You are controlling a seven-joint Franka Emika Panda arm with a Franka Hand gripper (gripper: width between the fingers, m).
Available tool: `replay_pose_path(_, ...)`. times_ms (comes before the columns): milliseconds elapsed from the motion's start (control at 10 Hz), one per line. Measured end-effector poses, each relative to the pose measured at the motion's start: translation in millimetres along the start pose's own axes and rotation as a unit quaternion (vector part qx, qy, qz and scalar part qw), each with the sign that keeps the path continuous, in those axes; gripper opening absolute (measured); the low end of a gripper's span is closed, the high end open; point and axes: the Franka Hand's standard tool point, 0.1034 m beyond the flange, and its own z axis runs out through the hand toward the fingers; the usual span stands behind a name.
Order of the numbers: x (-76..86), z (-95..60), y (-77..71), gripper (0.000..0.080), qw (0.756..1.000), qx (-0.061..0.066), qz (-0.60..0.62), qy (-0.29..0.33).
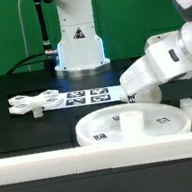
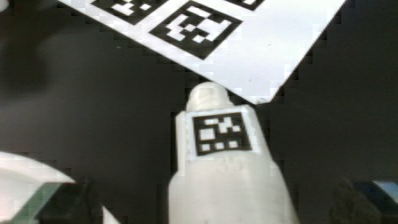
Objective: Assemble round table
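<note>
The white leg [image 2: 222,150] lies on the black table with its tag facing up and its tip near a corner of the marker board [image 2: 214,30]. My gripper [image 2: 214,205] is open and low over the leg, one finger on each side with dark gaps between fingers and leg. In the exterior view the gripper [image 1: 135,99] sits low behind the round disc [image 1: 155,127] and hides part of the leg. The disc lies flat at the front with a raised hub [image 1: 129,122]. The cross-shaped base [image 1: 34,102] stands on its short stem at the exterior view's left.
The marker board [image 1: 89,95] lies between the base and the gripper. White border rails run along the front [image 1: 54,162] and stand at both sides. A white edge, probably the disc's rim [image 2: 22,185], is close beside the leg. The robot's base [image 1: 78,41] stands behind.
</note>
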Motion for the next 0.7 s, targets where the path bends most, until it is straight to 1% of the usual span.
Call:
replay_pose_path(200, 12.5, 5.7, 1.9, 0.0649, 1.0, 0.0, 0.0, 0.018)
replay_pose_path(300, 15.6, 9.2, 2.0, 0.0649, 1.0, 0.0, -0.001, 0.021)
replay_pose_path(700, 15.5, 9.4, 2.1, 0.0649, 1.0, 0.0, -0.001, 0.021)
